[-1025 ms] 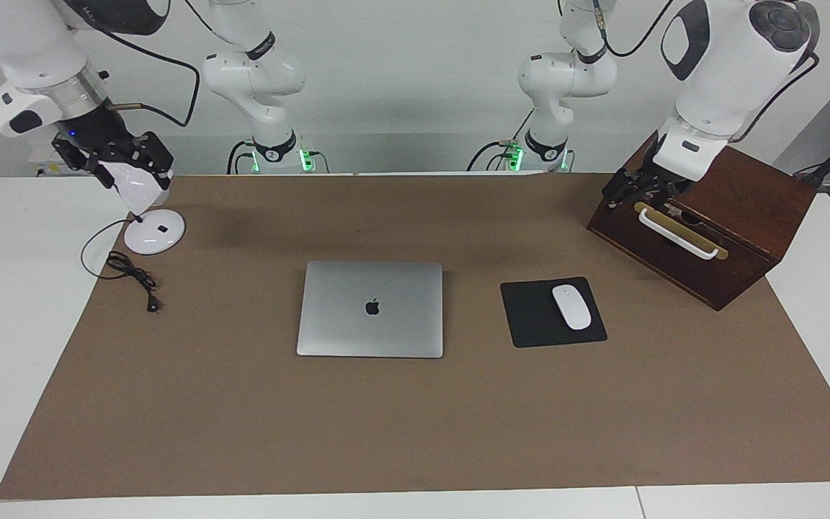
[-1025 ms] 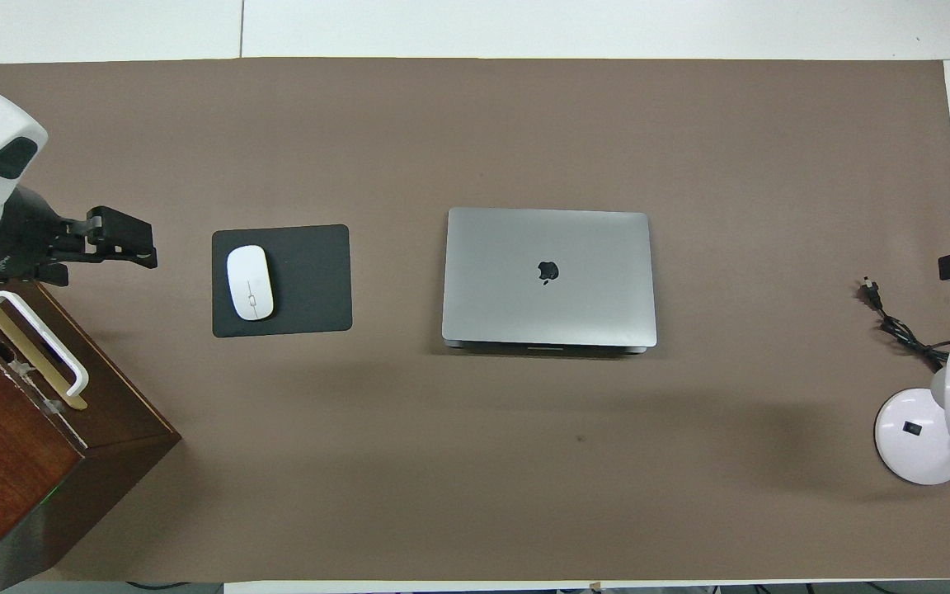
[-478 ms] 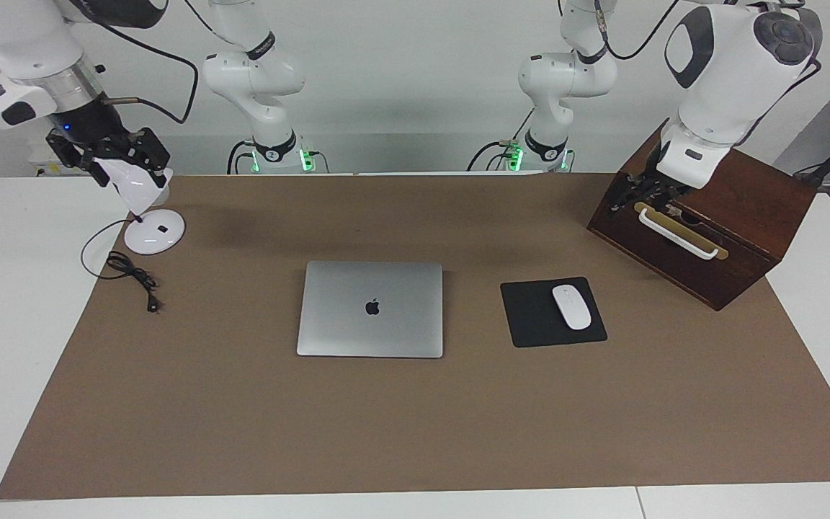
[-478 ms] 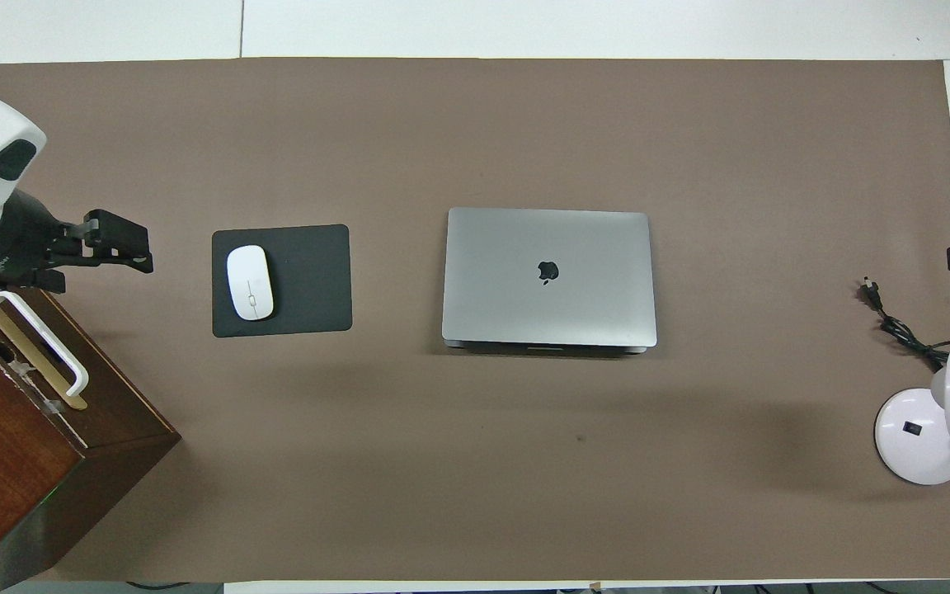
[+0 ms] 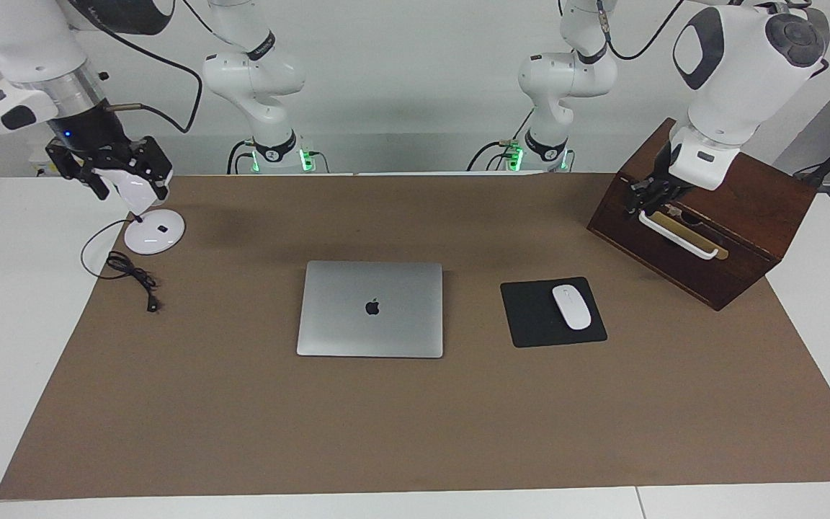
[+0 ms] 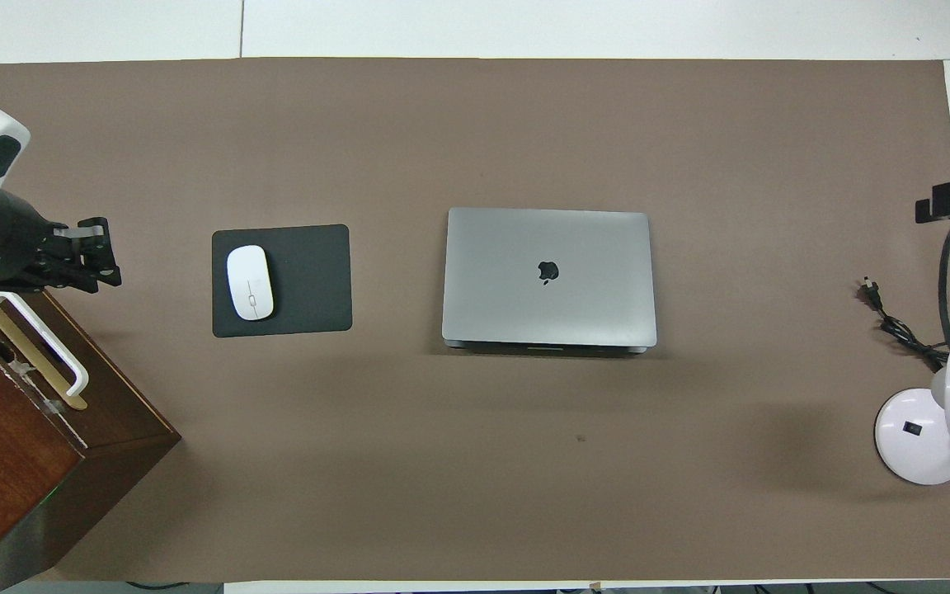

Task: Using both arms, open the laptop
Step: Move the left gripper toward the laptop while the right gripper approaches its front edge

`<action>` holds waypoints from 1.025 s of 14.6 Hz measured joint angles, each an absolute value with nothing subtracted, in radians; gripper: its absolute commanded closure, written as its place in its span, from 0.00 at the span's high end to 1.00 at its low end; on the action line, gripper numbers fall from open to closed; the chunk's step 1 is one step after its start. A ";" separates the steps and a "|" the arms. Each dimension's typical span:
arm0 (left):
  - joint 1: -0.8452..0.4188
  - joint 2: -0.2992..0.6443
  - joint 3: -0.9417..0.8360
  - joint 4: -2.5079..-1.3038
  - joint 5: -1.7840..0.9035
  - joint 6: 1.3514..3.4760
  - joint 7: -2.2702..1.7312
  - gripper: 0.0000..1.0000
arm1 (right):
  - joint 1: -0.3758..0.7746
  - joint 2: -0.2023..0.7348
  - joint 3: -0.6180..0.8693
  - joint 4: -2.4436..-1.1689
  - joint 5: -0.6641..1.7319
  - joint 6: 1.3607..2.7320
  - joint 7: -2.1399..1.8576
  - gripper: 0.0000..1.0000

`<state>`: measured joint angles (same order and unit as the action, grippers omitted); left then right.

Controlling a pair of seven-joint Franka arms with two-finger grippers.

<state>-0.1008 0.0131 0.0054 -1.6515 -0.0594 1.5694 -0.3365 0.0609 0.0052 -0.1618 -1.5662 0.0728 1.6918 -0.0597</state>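
Laptop [image 5: 370, 308] silver-grey, lid shut, black logo, flat on counter [image 5: 242, 425]. Left end effector [image 5: 647, 192] over wooden box [image 5: 746, 216], right end effector [image 5: 109, 162] beside lamp [image 5: 150, 223]; left finger state unreadable, right fingers open.

laptop [image 5: 370, 308]: mid table, lid shut, bare mat all round
mouse pad [image 5: 534, 313] + mouse [image 5: 571, 307]: just beside, toward left arm's end
wooden box [image 5: 739, 216]: blocks left-arm corner
lamp [image 5: 150, 220] + cable [image 5: 130, 270]: right-arm corner

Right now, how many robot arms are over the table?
2. The left gripper hangs over the brown wooden box; the right gripper hangs beside the white desk lamp.
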 measured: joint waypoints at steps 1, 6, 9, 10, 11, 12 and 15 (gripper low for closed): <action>-0.102 0.008 0.001 -1.657 -0.060 1.570 -0.379 0.00 | 0.067 0.012 -0.162 -1.566 0.083 1.721 -0.052 1.00; -0.125 -0.045 -0.002 -1.781 -0.137 1.676 -0.660 0.00 | 0.108 0.036 -0.161 -1.583 0.101 1.779 0.017 1.00; -0.126 -0.078 -0.003 -1.871 -0.188 1.772 -0.802 0.00 | 0.109 0.029 -0.161 -1.641 0.167 1.842 0.030 1.00; -0.128 -0.087 -0.004 -1.893 -0.197 1.796 -0.846 0.00 | 0.114 0.021 -0.160 -1.673 0.187 1.879 0.038 1.00; -0.129 -0.094 -0.005 -1.912 -0.203 1.814 -0.893 0.00 | 0.127 0.012 -0.158 -1.708 0.211 1.916 0.053 1.00; -0.131 -0.099 -0.005 -1.928 -0.217 1.832 -0.938 0.00 | 0.146 -0.001 -0.157 -1.744 0.234 1.951 0.077 1.00; -0.154 -0.105 -0.006 -1.988 -0.303 1.935 -1.107 0.00 | 0.199 -0.041 -0.154 -1.842 0.332 2.056 0.132 1.00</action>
<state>-0.1539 -0.1048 -0.0060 -1.9880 -0.3028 1.9348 -1.1066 0.1988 -0.0411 -0.1538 -1.8422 0.3320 2.0560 0.1316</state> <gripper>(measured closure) 0.991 0.000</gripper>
